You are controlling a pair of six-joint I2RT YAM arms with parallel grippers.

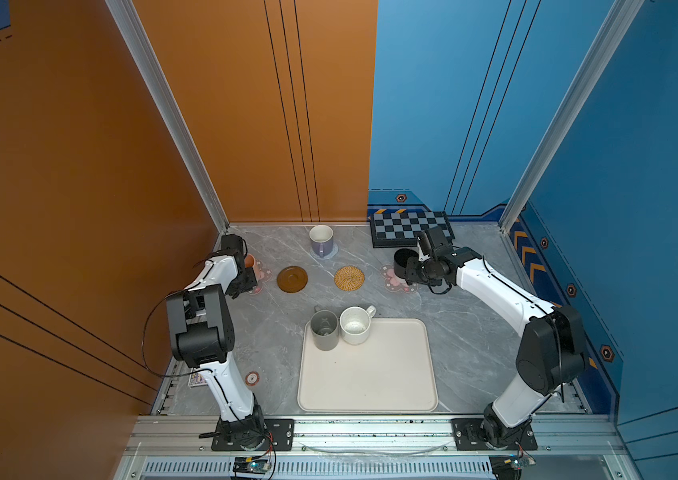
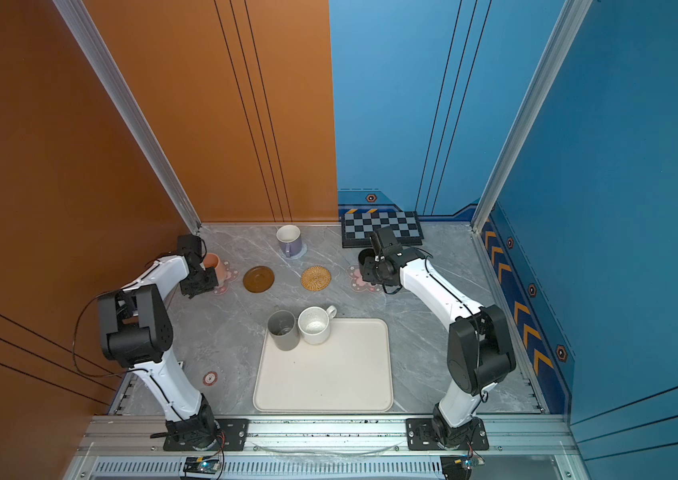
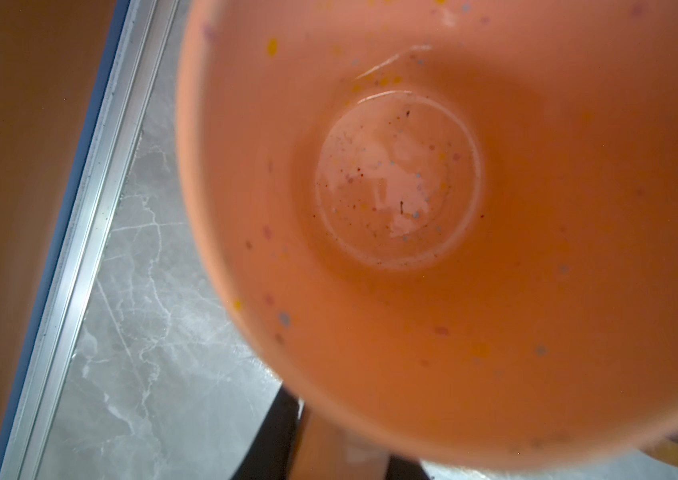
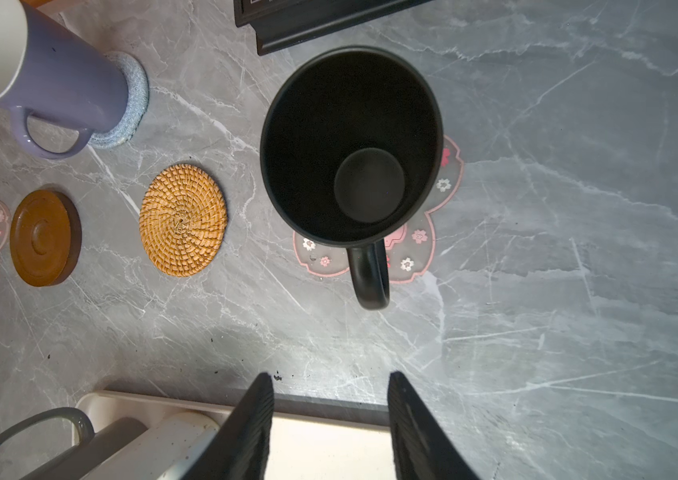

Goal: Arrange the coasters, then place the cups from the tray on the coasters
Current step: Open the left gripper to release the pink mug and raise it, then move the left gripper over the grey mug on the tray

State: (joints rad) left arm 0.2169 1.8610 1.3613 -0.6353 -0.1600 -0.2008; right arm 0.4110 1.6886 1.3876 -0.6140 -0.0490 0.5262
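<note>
Peach mug (image 3: 412,208) being pinched at its handle by left hand (image 2: 204,280), right hand (image 4: 331,386) hovering spread near black mug (image 4: 350,145) sitting on flower coaster (image 4: 412,249)

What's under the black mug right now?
A pink-flower coaster; its petals show around the base of the black mug in the right wrist view. The coaster's middle is covered by the mug.

The left arm (image 1: 227,386) rises from its base at the near rail, folds at the elbow and reaches far left, wrist bent down. The left gripper (image 3: 337,451) has its jaws narrow on the peach mug (image 3: 412,208) handle. The right arm (image 1: 495,291) stretches far and inward. The right gripper (image 4: 331,376) points down, its 2 fingers (image 4: 246,428) standing apart.
</note>
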